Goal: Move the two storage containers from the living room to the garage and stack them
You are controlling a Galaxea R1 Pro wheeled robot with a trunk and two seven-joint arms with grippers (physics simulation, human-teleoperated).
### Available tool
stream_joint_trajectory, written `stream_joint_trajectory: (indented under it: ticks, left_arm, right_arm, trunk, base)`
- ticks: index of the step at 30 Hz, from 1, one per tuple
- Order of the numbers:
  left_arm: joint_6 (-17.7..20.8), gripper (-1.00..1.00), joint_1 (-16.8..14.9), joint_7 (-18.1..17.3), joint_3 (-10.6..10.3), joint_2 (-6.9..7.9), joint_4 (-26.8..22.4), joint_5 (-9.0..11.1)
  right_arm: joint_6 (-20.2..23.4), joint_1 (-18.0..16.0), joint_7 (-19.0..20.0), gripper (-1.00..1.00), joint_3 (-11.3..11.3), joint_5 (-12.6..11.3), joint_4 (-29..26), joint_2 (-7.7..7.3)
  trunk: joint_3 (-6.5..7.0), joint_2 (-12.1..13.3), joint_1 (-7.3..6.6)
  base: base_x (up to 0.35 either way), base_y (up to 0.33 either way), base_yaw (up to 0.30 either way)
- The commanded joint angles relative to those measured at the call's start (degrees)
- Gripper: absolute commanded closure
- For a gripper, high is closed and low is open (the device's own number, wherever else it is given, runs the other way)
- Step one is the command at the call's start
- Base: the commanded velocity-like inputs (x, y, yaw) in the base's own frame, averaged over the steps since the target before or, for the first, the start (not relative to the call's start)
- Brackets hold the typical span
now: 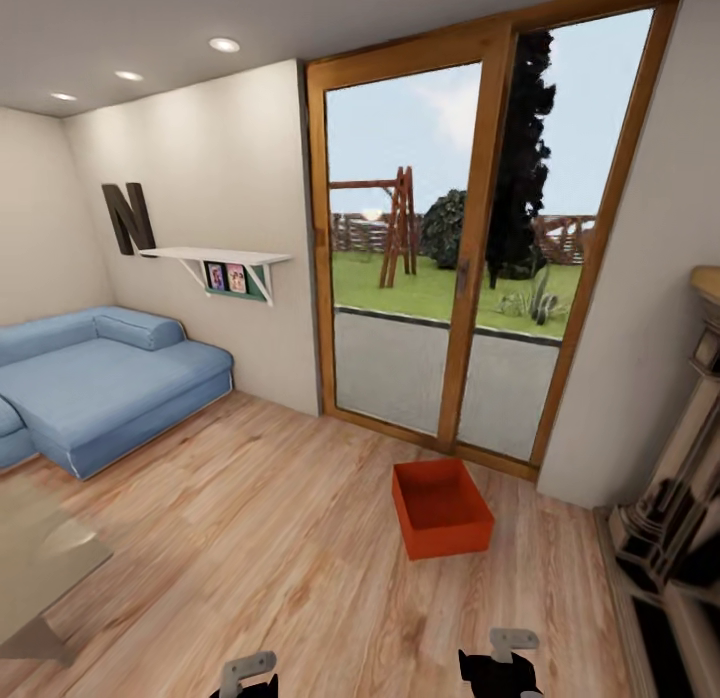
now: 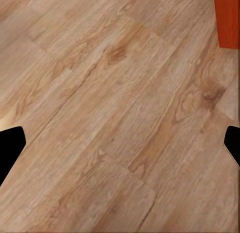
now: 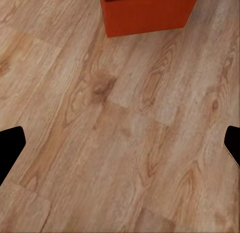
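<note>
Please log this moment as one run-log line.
room: living room | container: on wood floor by glass door | left gripper: open | right gripper: open

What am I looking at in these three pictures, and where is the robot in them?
These are simulator renders from cameras mounted on a wheeled robot with two arms. The large picture comes from its head, looking forward and down into a living room: a blue sofa, a wood-framed glass door and a light wood-plank floor. The dark shapes at the bottom edge are the robot's left gripper and right gripper.

One rust-red storage container sits open-topped on the planks in front of the door, ahead of the right gripper.

The two small pictures come from cameras near each gripper, looking down at the floor. The black shapes at their sides are the fingers, spread wide apart with nothing between them. So both grippers are open and nothing is held. The right wrist view catches the container's near wall; the left one catches just a corner.
</note>
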Motion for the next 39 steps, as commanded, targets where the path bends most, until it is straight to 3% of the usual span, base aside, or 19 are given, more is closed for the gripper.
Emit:
stream_joint_trajectory:
  ticks: [1,22,39]
  left_arm:
    - [-0.14,-1.0,-0.02,0.0,0.26,-0.07,0.01,-0.16]
    - [-0.14,-1.0,-0.02,0.0,0.26,-0.07,0.07,-0.17]
    - [-0.14,-1.0,-0.02,0.02,0.26,0.0,0.02,-0.17]
  right_arm:
    - [-0.19,-0.02,-0.22,-1.0,0.5,-0.59,0.04,-0.04]
    - [-0.19,-0.02,-0.24,-1.0,0.5,-0.59,0.04,-0.04]
    - [-0.19,-0.02,-0.22,-1.0,0.46,-0.61,0.04,-0.04]
  trunk:
    - [-0.02,-0.03,0.05]
    - [-0.02,-0.03,0.05]
    - [-0.02,-0.03,0.05]
  base:
    - [0.307,-0.187,0.002]
    - [0.305,-0.204,0.005]
    - [0.238,-0.261,0.154]
